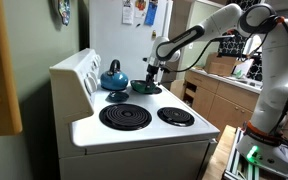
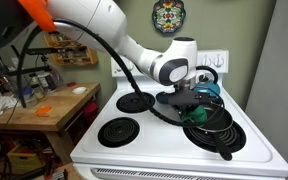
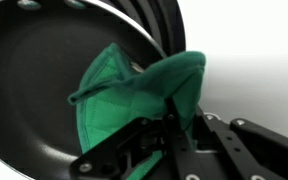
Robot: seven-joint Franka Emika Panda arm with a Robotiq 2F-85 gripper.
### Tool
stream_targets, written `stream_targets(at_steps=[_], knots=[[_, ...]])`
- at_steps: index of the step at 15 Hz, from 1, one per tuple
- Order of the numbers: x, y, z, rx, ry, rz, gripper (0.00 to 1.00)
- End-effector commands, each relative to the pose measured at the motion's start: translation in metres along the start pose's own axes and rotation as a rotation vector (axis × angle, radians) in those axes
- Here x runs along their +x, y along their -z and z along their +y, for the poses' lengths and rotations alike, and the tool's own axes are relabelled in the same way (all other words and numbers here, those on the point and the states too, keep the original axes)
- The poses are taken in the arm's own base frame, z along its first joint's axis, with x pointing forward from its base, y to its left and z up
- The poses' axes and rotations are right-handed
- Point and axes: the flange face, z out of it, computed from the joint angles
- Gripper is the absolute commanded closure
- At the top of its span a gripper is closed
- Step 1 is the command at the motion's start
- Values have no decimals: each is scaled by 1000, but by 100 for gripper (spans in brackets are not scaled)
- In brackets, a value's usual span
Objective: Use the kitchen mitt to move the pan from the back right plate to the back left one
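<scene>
1. In an exterior view we see the gripper [image 1: 152, 70] low over the pan [image 1: 144, 87], near a blue kettle [image 1: 112, 76]. What it holds is the kitchen mitt.
2. In an exterior view the pan [image 2: 174, 103] is on the back right one, partly hidden by the wrist.
3. In the wrist view the jaws are pinched nearly closed on the kitchen mitt [image 3: 134, 90], which is folded over the pan's rim. The fabric hides whether the rim is caught too, so we cannot tell.
</scene>
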Motion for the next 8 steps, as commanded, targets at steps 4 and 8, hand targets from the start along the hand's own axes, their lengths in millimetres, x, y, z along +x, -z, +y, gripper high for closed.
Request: stream_targets(at_steps=[4,8], knots=[[0,1,-3,-5,-20,-7,84],[8,4,-9,-30,-9,-10,96]])
